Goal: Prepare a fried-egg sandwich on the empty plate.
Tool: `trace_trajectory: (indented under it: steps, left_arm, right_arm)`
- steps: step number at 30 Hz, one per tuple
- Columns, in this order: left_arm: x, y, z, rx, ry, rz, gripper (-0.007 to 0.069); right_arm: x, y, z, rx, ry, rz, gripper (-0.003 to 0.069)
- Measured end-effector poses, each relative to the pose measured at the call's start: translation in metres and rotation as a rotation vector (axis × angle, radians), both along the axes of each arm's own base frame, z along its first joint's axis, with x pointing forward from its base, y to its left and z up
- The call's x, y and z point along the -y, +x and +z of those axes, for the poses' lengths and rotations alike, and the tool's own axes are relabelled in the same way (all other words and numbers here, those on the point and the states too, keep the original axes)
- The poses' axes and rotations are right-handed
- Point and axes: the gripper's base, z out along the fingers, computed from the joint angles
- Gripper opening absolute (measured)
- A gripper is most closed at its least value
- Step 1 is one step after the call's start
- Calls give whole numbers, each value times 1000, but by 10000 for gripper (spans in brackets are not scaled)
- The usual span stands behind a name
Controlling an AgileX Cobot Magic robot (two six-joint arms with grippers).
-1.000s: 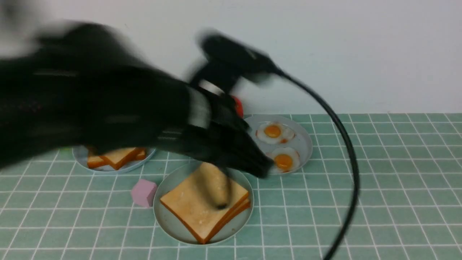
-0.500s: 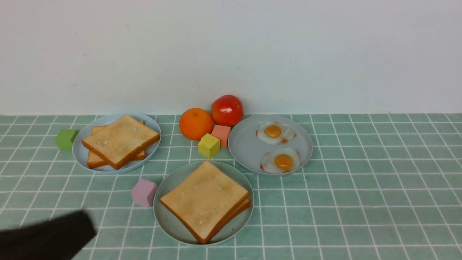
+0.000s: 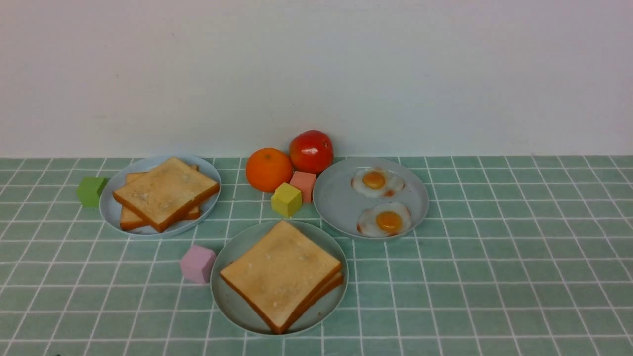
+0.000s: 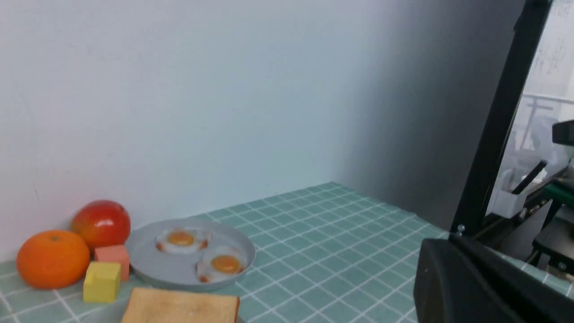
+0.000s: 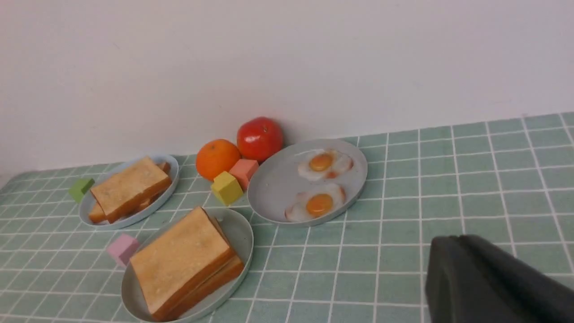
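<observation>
The grey-green plate (image 3: 232, 301) sits front centre and holds two stacked toast slices (image 3: 279, 274). I cannot tell whether an egg lies between the slices. The stack also shows in the right wrist view (image 5: 179, 262), and its far edge shows in the left wrist view (image 4: 179, 307). Two fried eggs (image 3: 384, 220) lie on a grey-blue plate (image 3: 336, 202) to the back right. Neither arm shows in the front view. My left gripper (image 4: 428, 269) and my right gripper (image 5: 437, 255) are shut and empty, away from the plates.
A second grey-blue plate (image 3: 111, 217) at the back left holds two more toast slices (image 3: 165, 193). An orange (image 3: 268, 169), a tomato (image 3: 311, 151), and yellow (image 3: 286, 199), salmon (image 3: 303, 183), pink (image 3: 197, 264) and green (image 3: 91, 191) cubes stand around the plates. A wall is behind.
My left arm was over the toast stack and egg plate one second ago. It pulled back to the lower left and has left the front view. The food has not moved.
</observation>
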Motion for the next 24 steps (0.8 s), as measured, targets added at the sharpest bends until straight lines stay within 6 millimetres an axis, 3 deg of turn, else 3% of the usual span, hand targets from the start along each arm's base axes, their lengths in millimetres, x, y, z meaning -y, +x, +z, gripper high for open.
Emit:
trace_trajectory:
  steps: [9, 16, 20, 24]
  left_arm:
    - [1, 1, -6, -34, 35, 1, -13]
    - [1, 1, -6, -36, 37, 1, -13]
    - [1, 1, -6, -36, 37, 1, -13]
    - [1, 1, -6, -36, 37, 1, -13]
  right_arm:
    - [-3, 8, -26, -65, -30, 0, 11]
    - [2, 9, -33, -20, -68, -89, -1]
    - [7, 13, -62, 2, -61, -249, -14]
    - [10, 17, -112, 20, -109, -324, -14]
